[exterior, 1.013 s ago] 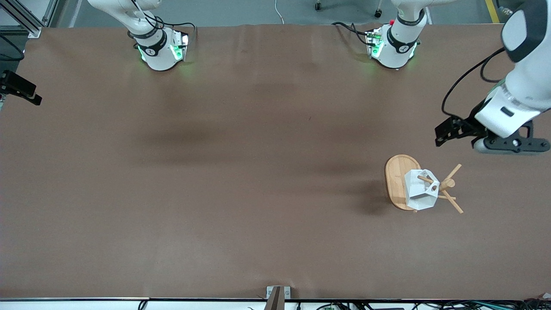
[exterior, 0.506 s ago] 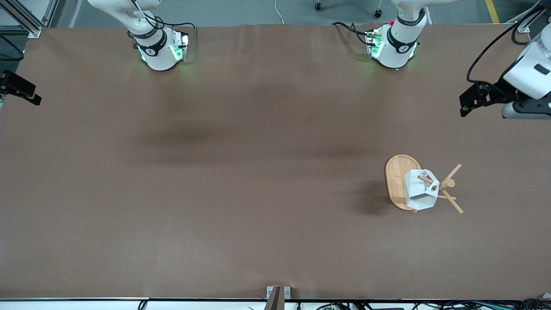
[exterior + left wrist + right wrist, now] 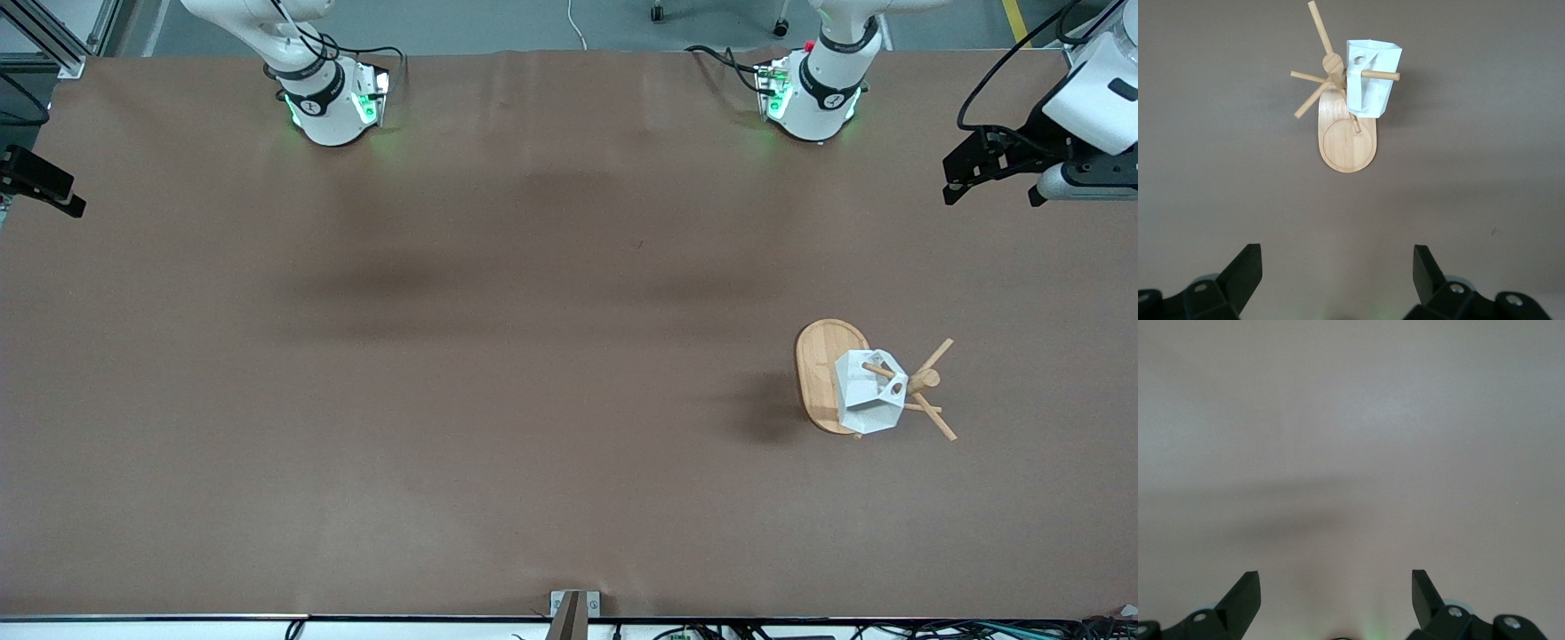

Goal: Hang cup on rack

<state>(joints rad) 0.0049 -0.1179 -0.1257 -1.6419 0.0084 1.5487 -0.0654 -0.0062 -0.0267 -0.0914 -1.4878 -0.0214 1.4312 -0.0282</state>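
1. Small white faceted cup (image 3: pixel 869 391) hangs by its pierced handle on a slanted peg of the light wooden mug tree rack (image 3: pixel 831 373), over the oval base.
2. Judgement: hanging looks done; best to keep clear of the pegs.
3. Left gripper (image 3: pixel 1336 275) is up over bare table (image 3: pixel 533 356) well apart from the rack, jaws wide, empty.
4. Right gripper (image 3: pixel 1336 595) waits over bare table, jaws wide, empty.

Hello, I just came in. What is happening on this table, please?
The cup already hangs on a peg of the rack, which stands toward the left arm's end of the table. Nothing is holding it now. The left gripper is open and empty, up in the air near that end of the table, away from the rack. The right gripper is also open and empty, over bare table; that arm waits.
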